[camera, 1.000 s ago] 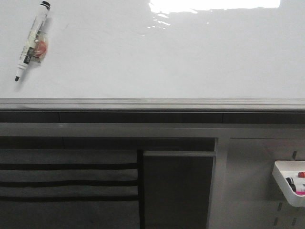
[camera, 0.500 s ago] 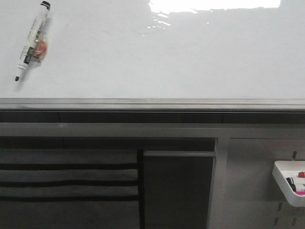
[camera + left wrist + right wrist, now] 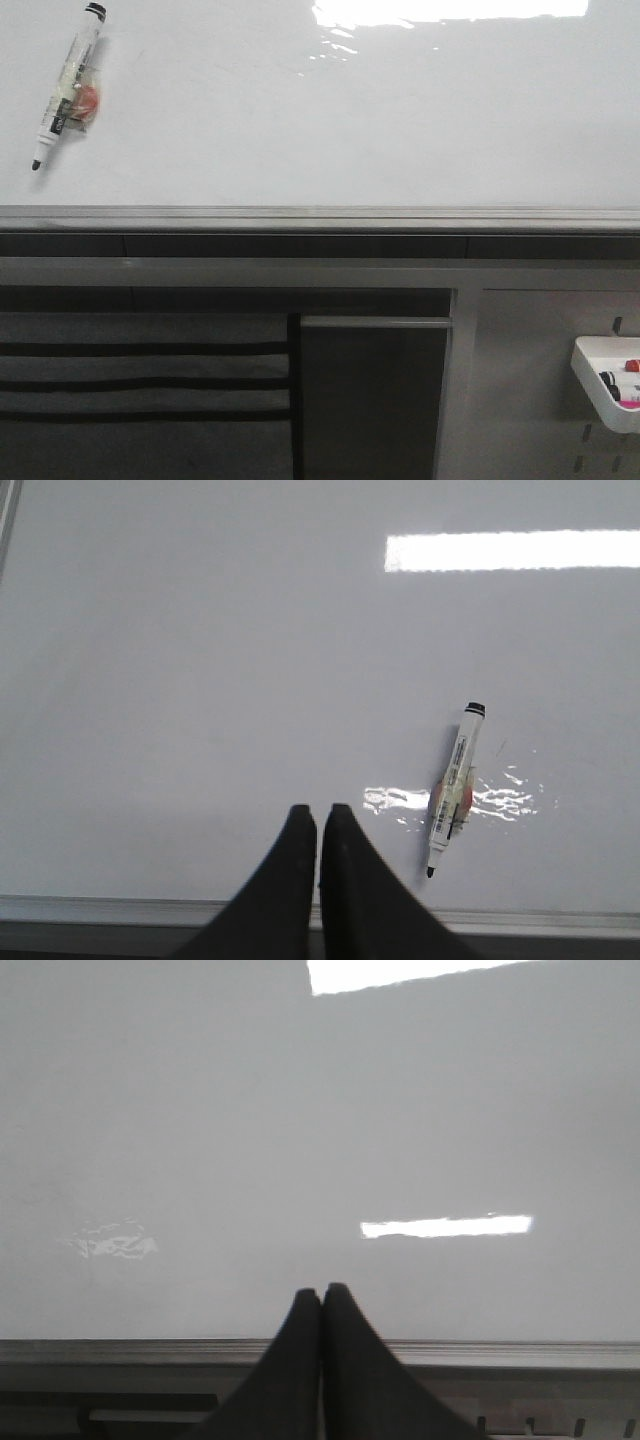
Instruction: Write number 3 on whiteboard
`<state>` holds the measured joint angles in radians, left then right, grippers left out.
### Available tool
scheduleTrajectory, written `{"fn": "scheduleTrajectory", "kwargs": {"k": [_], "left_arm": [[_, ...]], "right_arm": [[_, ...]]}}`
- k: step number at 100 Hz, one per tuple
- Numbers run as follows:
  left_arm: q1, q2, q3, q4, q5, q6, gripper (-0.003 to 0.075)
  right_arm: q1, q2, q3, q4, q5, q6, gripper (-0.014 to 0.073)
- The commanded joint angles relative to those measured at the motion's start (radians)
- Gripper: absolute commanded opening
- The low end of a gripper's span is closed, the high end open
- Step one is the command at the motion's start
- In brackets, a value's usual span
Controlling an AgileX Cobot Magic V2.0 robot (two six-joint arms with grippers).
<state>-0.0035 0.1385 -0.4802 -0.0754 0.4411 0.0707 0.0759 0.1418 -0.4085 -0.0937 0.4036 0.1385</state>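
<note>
The whiteboard (image 3: 330, 110) takes up about the upper half of the front view, lying flat with its grey rail (image 3: 320, 216) along the near edge; glare from overhead lights streaks its far side, and its surface is bare, so no 3 has been drawn on it yet and the task looks to be at its very beginning. Below the rail, off the board, a small white tray (image 3: 600, 380) hangs at the right with spare markers in it (out of the way of the writing area, and probably only storage).

Neither arm shows in the front view; each wrist camera looks out over the board from near the rail, which suggests both arms are drawn back in a resting pose rather than reaching. The left gripper (image 3: 319, 825) has its fingers pressed together with nothing between them; the right gripper (image 3: 321, 1305) is closed the same way, also empty.

The marker (image 3: 66, 86) lies on the board at its left side, slanted, uncapped with the tip pointing toward the rail; something orange-pink is fixed about its middle, perhaps a grip aid, though that cannot be made out. In the left wrist view the marker (image 3: 452, 790) sits near that gripper and apart from it; the left arm is therefore the likelier one to open and pick it up.
</note>
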Motion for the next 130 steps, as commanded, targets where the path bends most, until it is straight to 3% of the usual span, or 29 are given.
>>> {"fn": "scheduleTrajectory", "kwargs": {"k": [1,79,84,90,103,110,118,130], "left_arm": [[-0.001,0.076,-0.086,0.001,-0.026,0.023,-0.0018],[-0.001,0.128,-0.095,-0.003,-0.066,0.019,-0.0013],[0.001,0.128,-0.093,-0.003,-0.066,0.019,0.002],[0.001,0.128,-0.089,0.001,-0.07,0.019,0.0122],[0.001,0.128,-0.08,0.006,-0.084,0.019,0.045],[0.001,0.128,-0.08,0.006,-0.089,0.019,0.056],[0.001,0.128,-0.08,0.006,-0.082,0.019,0.0586],[0.001,0.128,-0.08,0.006,-0.082,0.019,0.0573]], "right_arm": [[-0.005,0.073,-0.083,-0.029,-0.023,-0.024,-0.0074],[-0.005,0.099,-0.095,-0.029,-0.034,-0.024,-0.0074],[-0.005,0.099,-0.095,-0.029,-0.034,-0.024,-0.0062],[-0.005,0.099,-0.095,-0.029,-0.032,-0.024,0.0013],[-0.005,0.099,-0.095,-0.04,-0.039,-0.024,0.0324],[-0.005,0.099,-0.095,-0.04,-0.039,-0.024,0.0447],[-0.005,0.099,-0.095,-0.04,-0.035,-0.024,0.0529],[-0.005,0.099,-0.095,-0.04,-0.033,-0.024,0.053]]}}
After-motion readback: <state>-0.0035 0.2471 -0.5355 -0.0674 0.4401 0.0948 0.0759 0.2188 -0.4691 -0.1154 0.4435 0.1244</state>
